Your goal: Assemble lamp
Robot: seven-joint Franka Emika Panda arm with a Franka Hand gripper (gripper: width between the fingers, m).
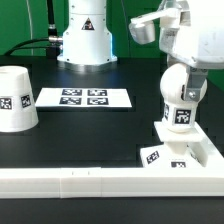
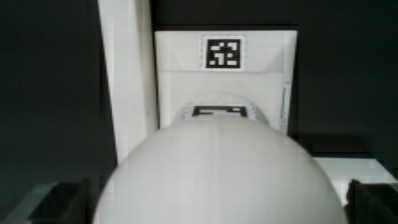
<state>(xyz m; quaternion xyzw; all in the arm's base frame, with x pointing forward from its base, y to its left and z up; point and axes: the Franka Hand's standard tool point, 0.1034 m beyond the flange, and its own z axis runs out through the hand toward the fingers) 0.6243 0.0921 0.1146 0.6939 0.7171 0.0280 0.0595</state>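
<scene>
The bulb [image 1: 181, 98] stands on the base [image 1: 178, 152] at lower right of the exterior view, the spread-wide gripper [image 2: 210, 200] around it, fingertips [image 2: 57, 196] visible in both views; only the exterior view shows the shade [image 1: 16, 98].

White, glossy, rounded shells are seen on the arm [image 1: 180, 40], with a grey band between two segments at about 1 o'clock in the exterior view. A white conical pedestal [image 1: 86, 38] with a black triangular mark is seen at 12 o'clock, on a wider round foot. Black cables [image 1: 40, 42] are seen trailing from it toward 10 o'clock. A screw head can be made out on the gripper finger.
</scene>
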